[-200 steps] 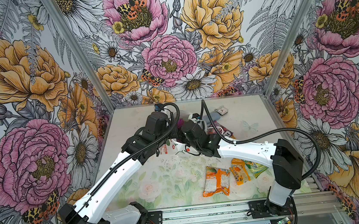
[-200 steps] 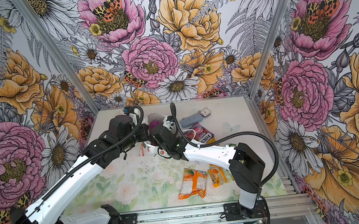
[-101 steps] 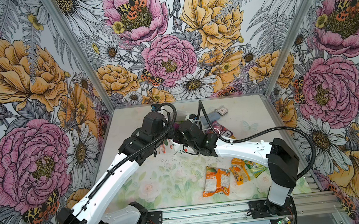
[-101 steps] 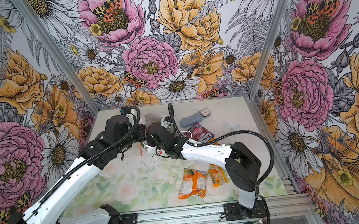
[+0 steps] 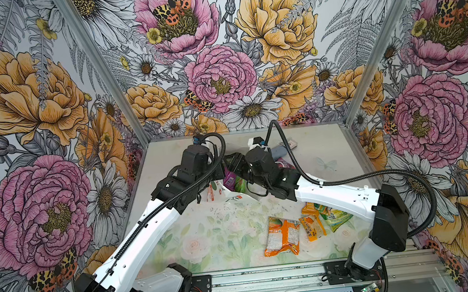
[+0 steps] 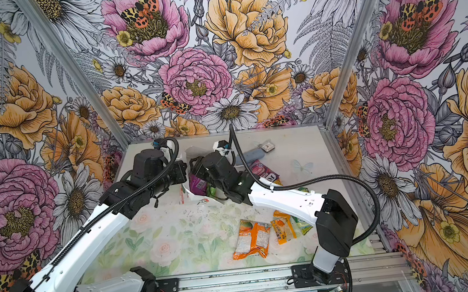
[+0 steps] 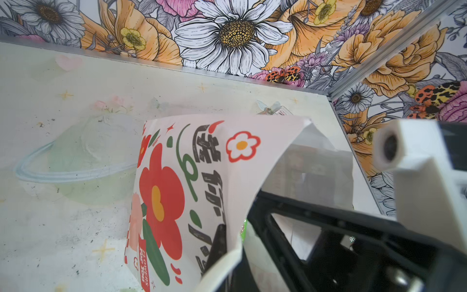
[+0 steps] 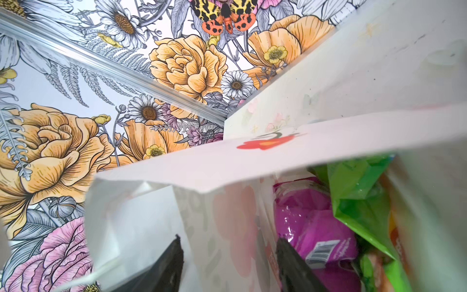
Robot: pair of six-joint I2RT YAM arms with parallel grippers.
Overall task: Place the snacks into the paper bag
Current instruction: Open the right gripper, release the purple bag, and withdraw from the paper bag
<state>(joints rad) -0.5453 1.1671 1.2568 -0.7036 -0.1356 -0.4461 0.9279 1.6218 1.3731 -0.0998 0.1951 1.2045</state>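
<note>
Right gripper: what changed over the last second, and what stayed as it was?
The right gripper opened at the mouth of the paper bag and moved slightly up in both top views; what it released isn't visible. The left gripper stayed shut on the bag's rim, and the orange packets stayed on the table.

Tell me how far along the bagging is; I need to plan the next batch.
Done: a purple packet and a green packet lie inside the paper bag. In hand: the left gripper pinches the bag's rim; the right gripper is open at its mouth, holding nothing. Left: at least a large orange packet, a small orange packet, a green-yellow packet and a pink packet lie on the table.
</note>
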